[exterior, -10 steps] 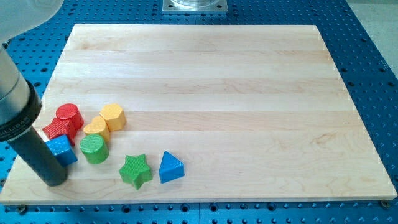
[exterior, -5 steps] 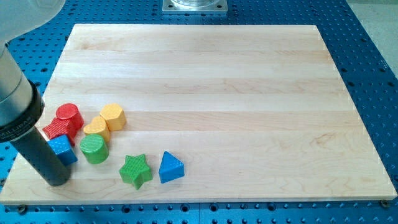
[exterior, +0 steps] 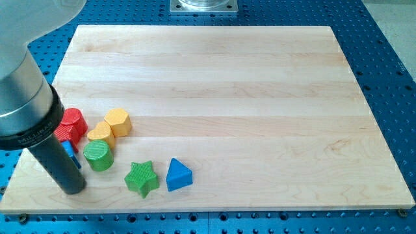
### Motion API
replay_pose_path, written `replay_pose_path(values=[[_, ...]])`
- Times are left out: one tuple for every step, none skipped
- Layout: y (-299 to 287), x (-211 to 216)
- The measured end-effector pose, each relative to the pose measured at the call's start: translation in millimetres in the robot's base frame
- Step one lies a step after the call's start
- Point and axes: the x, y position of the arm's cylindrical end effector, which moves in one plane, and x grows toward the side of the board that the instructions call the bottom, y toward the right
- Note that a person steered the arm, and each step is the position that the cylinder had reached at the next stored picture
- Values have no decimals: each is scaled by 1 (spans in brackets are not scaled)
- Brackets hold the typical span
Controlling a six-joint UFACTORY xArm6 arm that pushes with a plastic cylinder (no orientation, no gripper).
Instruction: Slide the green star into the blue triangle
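Observation:
The green star [exterior: 142,178] lies on the wooden board [exterior: 214,78] near the view's bottom left. The blue triangle [exterior: 178,175] sits just to its right, a narrow gap between them. My tip [exterior: 71,190] rests on the board to the left of the green star, with bare wood between them. The rod covers most of a blue block [exterior: 70,153] behind it.
A green cylinder [exterior: 98,155] stands just up-left of the star. Two yellow blocks [exterior: 117,121] [exterior: 101,133] sit above it. A red cylinder [exterior: 73,121] and another red block [exterior: 64,134] lie at the left, partly hidden by the rod.
My tip has slid to the right along the bottom edge, toward the green star. The rod now hides most of the blue block. No block has visibly moved.

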Motion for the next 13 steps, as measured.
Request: replay_pose_path(values=[[4, 0], [8, 0], [14, 0], [20, 0], [26, 0], [33, 0], [40, 0], [49, 0], [58, 0], [67, 0], [77, 0], [85, 0], [93, 0]])
